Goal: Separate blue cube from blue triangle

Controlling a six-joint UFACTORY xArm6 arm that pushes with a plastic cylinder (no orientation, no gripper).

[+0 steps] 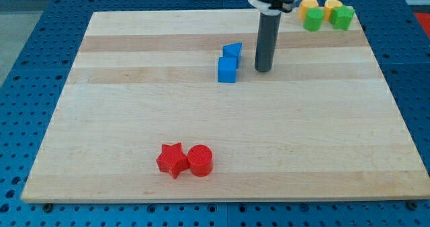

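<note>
A blue cube [227, 70] sits on the wooden board [222, 153] a little above its middle. A blue triangle [232, 51] lies just above it and seems to touch its top right corner. My tip [263, 70] rests on the board to the right of both blue blocks, about a block's width from the cube and level with it. The dark rod rises straight up from the tip to the arm at the view's top.
A red star [173, 160] and a red cylinder [199, 160] sit side by side near the board's bottom edge. Two yellow blocks [310, 5] [332, 7] and two green blocks [312, 20] [342, 17] cluster at the top right corner.
</note>
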